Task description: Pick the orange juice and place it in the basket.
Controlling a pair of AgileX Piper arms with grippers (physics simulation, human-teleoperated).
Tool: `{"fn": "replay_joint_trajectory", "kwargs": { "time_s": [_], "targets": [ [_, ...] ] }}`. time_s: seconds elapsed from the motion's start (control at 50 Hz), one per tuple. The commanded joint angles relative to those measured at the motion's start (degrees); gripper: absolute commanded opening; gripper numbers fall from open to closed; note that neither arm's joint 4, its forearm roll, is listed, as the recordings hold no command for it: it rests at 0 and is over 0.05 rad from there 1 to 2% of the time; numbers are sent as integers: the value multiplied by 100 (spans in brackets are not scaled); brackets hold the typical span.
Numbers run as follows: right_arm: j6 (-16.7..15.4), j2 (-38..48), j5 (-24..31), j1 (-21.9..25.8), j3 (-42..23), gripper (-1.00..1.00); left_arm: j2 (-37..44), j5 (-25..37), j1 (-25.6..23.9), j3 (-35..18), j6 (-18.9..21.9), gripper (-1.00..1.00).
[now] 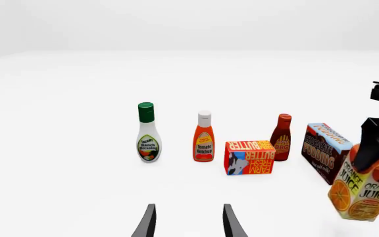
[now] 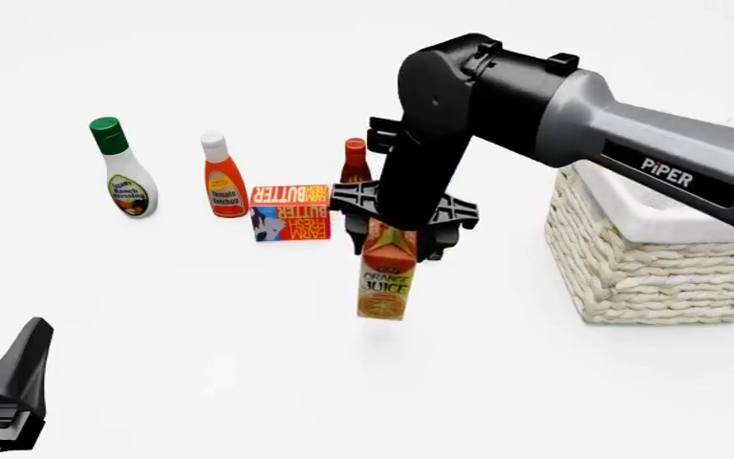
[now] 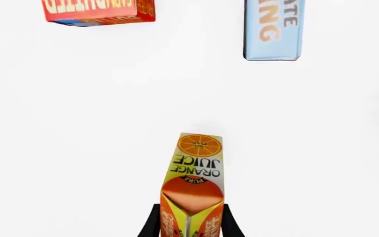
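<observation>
Orange juice carton [image 2: 386, 273] hangs off the surface [image 2: 214, 363], pinched at its top by the right tool [image 2: 399, 228], left of the basket [image 2: 648, 263]. Left tool [image 1: 188, 222] gapes, holding nothing.

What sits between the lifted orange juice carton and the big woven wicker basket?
Nothing: in the front view, bare white table separates the orange juice carton from the woven wicker basket.

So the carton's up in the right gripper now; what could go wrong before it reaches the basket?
1. The right gripper pinches only the gable top of the orange juice, which hangs slightly tilted in the left wrist view; it could swing or slip.
2. The basket wall looks well higher than the carton's base, so a sideways move without more lift may clip the rim.
</observation>
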Motion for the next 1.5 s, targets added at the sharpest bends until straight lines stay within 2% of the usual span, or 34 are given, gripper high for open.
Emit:
{"fn": "replay_joint_trajectory", "kwargs": {
  "time_s": [0.02, 0.2, 0.42, 0.56, 0.9, 0.92, 0.96, 1.04, 1.12, 1.2, 1.24, 1.28, 1.3, 1.32, 1.38, 1.5],
  "targets": [
    [-24, -365, 0, -68, 105, -100, -4, -3, 29, 6, 1, 100],
    [-289, -548, 0, -237, 132, -100, -4, -4, 27, 6, 1, 100],
    [-431, -783, 0, -336, 196, -100, -4, -4, 29, 5, 3, 100],
    [-714, -991, 0, -527, 175, -100, -4, -4, 28, 6, 1, 100],
    [-1162, -1327, 0, -877, 86, -100, -4, -4, 27, 6, 0, 100],
    [-1229, -1340, 0, -912, 87, -100, -3, -3, 27, 5, 2, 100],
    [-1556, -1370, 0, -1049, 15, -100, -4, -3, 28, 5, 2, 100],
    [-1767, -1380, 0, -1118, -52, -100, -3, -3, 27, 6, 1, 100],
    [-2301, -1357, 0, -1232, -171, -100, -4, -4, 27, 6, 1, 100],
    [-2357, -1329, 0, -1153, -231, -100, -4, -4, 28, 5, 2, 100],
    [-2636, -1342, 0, -1271, -228, -100, -4, -5, 28, 6, 1, 100],
    [-2699, -1342, 0, -1281, -230, -100, -4, -4, 29, 5, 2, 100],
    [-2946, -1366, 0, -1414, -180, -100, -4, -4, 28, 5, 2, 100],
    [-3041, -1396, 0, -1510, -108, -100, -3, -3, 28, 5, 2, 100],
    [-3121, -1352, 0, -1402, -169, -100, -3, -3, 27, 5, 2, 100],
    [-3490, -1440, 0, -1611, -181, -100, -3, -3, 28, 6, 0, 100]
  ]
}}
